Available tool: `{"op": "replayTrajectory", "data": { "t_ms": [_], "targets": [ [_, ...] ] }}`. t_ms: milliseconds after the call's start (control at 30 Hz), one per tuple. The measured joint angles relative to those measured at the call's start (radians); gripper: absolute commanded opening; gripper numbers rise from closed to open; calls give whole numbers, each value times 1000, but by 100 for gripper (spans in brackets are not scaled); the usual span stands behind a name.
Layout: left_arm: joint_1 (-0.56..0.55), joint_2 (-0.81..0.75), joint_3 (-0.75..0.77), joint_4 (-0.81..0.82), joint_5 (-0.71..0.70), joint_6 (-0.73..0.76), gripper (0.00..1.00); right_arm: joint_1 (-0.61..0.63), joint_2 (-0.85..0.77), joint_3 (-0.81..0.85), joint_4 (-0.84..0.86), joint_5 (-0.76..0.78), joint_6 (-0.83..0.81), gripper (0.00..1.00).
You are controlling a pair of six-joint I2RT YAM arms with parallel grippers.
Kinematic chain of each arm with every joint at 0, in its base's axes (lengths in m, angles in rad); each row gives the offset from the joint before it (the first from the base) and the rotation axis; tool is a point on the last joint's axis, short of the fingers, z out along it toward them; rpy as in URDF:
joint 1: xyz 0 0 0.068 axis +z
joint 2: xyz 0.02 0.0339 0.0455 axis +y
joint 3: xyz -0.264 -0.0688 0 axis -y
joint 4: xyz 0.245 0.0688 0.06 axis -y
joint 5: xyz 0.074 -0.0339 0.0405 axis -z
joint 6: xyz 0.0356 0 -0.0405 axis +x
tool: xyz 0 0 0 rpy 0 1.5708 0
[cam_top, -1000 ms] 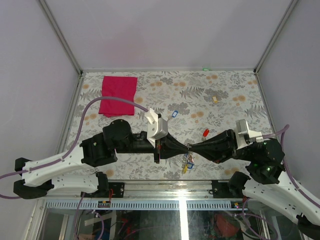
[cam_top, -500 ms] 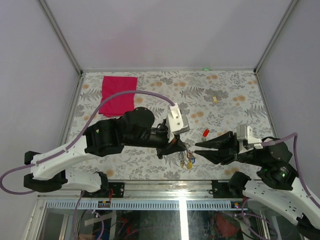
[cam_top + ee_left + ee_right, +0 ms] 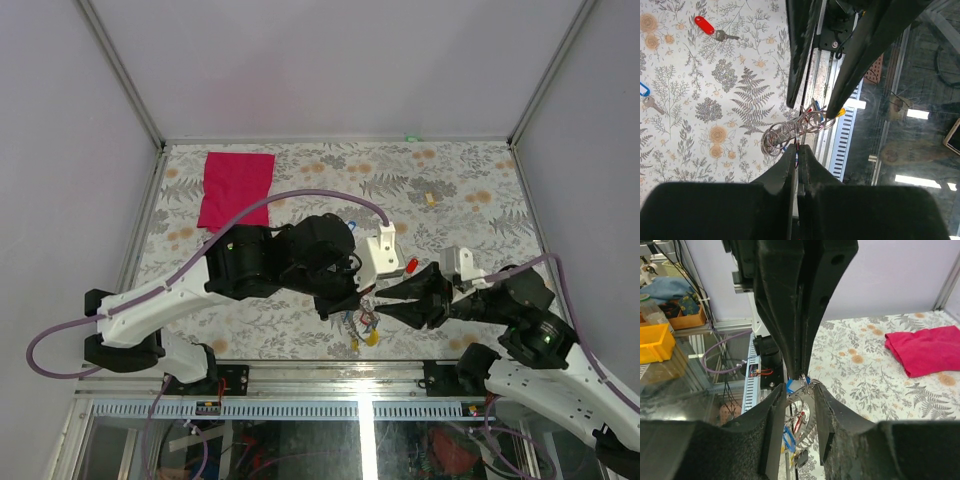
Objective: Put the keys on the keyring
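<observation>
My left gripper [image 3: 357, 300] is shut on the thin metal keyring [image 3: 788, 133] and holds it above the table's near edge. Keys with blue [image 3: 792, 434], red and yellow [image 3: 372, 338] tags hang from the ring [image 3: 362, 319]. My right gripper [image 3: 383, 294] is open, its fingers [image 3: 858, 55] on either side of the ring [image 3: 803, 407], facing the left gripper [image 3: 802, 371]. A loose red-tagged key [image 3: 410, 265] lies just behind the grippers and also shows in the left wrist view [image 3: 705, 25]. A loose blue-tagged key [image 3: 643, 90] lies farther back, partly behind the left arm [image 3: 350, 226].
A red cloth [image 3: 236, 188] lies at the back left of the floral table and shows in the right wrist view [image 3: 925, 348]. A small tan block [image 3: 430, 198] sits at the back right. The metal rail of the near edge [image 3: 320, 368] runs right under the grippers.
The right gripper let go of the ring and opened, with its fingers still round the ring. The left arm turned and moved down with the ring.
</observation>
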Motion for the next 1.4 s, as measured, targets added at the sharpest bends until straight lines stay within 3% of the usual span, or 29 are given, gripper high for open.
{"op": "replayTrajectory", "data": {
  "t_ms": [467, 733, 833, 1000, 1300, 1400],
  "targets": [
    [-18, 24, 36, -35, 5, 21, 0, 0, 96, -9, 61, -104, 11, 34],
    [-24, 26, 36, -47, 5, 24, 0, 0, 143, -9, 84, -151, 26, 14],
    [-25, 26, 36, -53, 8, 25, 0, 0, 148, -9, 85, -158, 27, 0],
    [-25, 26, 36, -54, 10, 25, 0, 0, 148, -9, 83, -161, 26, 0],
    [-25, -33, -15, 21, 14, 24, 23, 0, 98, -9, 83, -132, 30, 0],
    [-25, -93, -63, 65, 20, 18, 26, 0, 78, -9, 96, -130, 50, 0]
  ]
}}
